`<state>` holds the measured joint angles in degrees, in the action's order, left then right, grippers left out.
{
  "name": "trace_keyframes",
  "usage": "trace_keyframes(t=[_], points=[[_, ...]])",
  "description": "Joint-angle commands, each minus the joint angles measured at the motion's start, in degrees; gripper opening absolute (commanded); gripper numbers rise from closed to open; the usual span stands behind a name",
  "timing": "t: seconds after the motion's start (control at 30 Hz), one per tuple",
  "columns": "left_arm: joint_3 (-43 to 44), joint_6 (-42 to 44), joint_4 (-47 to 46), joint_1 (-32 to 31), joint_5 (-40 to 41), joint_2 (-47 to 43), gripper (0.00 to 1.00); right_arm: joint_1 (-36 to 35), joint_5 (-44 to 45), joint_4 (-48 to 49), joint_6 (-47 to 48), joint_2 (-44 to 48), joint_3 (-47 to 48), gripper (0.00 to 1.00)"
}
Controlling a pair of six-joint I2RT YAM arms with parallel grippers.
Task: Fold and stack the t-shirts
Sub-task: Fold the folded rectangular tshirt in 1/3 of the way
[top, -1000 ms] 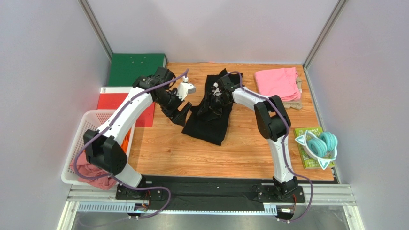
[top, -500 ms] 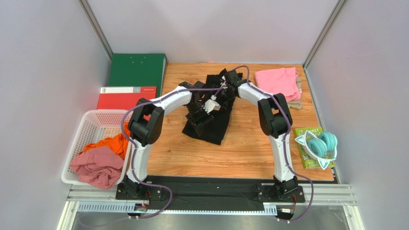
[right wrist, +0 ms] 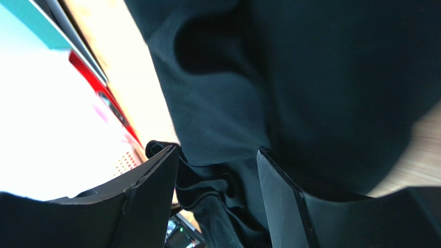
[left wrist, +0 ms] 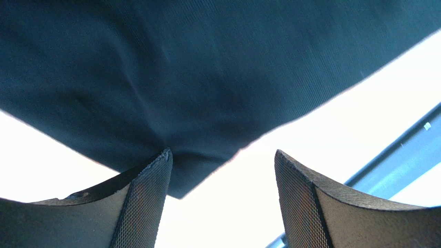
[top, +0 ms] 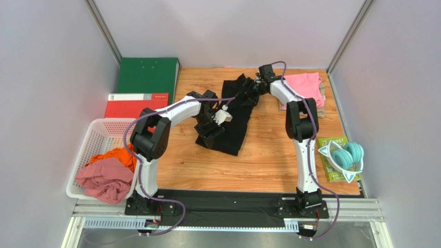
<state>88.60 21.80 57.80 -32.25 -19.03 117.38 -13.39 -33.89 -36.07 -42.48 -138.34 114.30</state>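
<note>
A large black t-shirt (top: pixel 234 121) lies crumpled in the middle of the wooden table. My left gripper (top: pixel 207 136) is low at its near-left edge. In the left wrist view it (left wrist: pixel 222 155) is open, with the left fingertip (left wrist: pixel 155 170) touching a corner of the black cloth (left wrist: pixel 196 77). My right gripper (top: pixel 249 92) is over the shirt's far end. In the right wrist view it (right wrist: pixel 217 150) is open, with folds of black cloth (right wrist: pixel 290 77) between and beyond the fingers. A folded pink shirt (top: pixel 299 88) lies on a beige one (top: pixel 318 111) at the back right.
A white basket (top: pixel 98 135) at the left holds an orange shirt (top: pixel 120 155) and a dusty-rose shirt (top: pixel 106 180). A green binder (top: pixel 146 75) and a red binder (top: pixel 129 104) lie at the back left. Teal headphones (top: pixel 346 155) rest on a green packet at the right edge.
My left arm swung in from the left and came down at the shirt's near-left edge. My right gripper moved from the shirt's middle to its far end, and the cloth stayed much as it was.
</note>
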Motion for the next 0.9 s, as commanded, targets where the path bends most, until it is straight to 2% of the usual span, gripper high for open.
trace_keyframes(t=[0.0, 0.13, 0.3, 0.43, 0.47, 0.67, 0.77, 0.87], points=[[-3.2, 0.8, -0.3, 0.2, -2.8, -9.4, 0.78, 1.3, 2.3, -2.6, 2.1, 6.4, 2.6, 0.64], [-5.7, 0.4, -0.9, 0.8, -7.6, -17.3, 0.78, 0.2, -0.6, -0.9, 0.7, 11.8, 0.1, 0.64], [-8.8, 0.6, -3.7, 3.5, -13.7, -26.3, 0.78, -4.7, -2.1, -0.9, 1.2, 17.4, -3.1, 0.66], [-10.7, 0.2, -5.9, 7.7, -17.8, -29.3, 0.78, -8.1, -5.8, 4.8, -1.3, 19.1, -11.4, 0.66], [-11.4, 0.2, -6.2, 8.0, -17.6, -29.3, 0.77, -9.6, -6.3, 6.1, -1.7, 18.9, -15.3, 0.66], [-10.3, -1.0, -6.6, 8.1, -18.0, -25.4, 0.75, -12.5, -7.9, 8.7, -2.7, 12.6, -19.2, 0.66], [-10.3, -1.6, -8.0, 8.1, -19.3, -24.1, 0.75, -12.8, -10.5, 8.7, -2.7, 9.7, -17.7, 0.66], [-9.7, -1.5, -7.7, 8.1, -19.5, -23.7, 0.75, -12.6, -10.1, 4.7, -0.8, 4.1, -12.1, 0.66]])
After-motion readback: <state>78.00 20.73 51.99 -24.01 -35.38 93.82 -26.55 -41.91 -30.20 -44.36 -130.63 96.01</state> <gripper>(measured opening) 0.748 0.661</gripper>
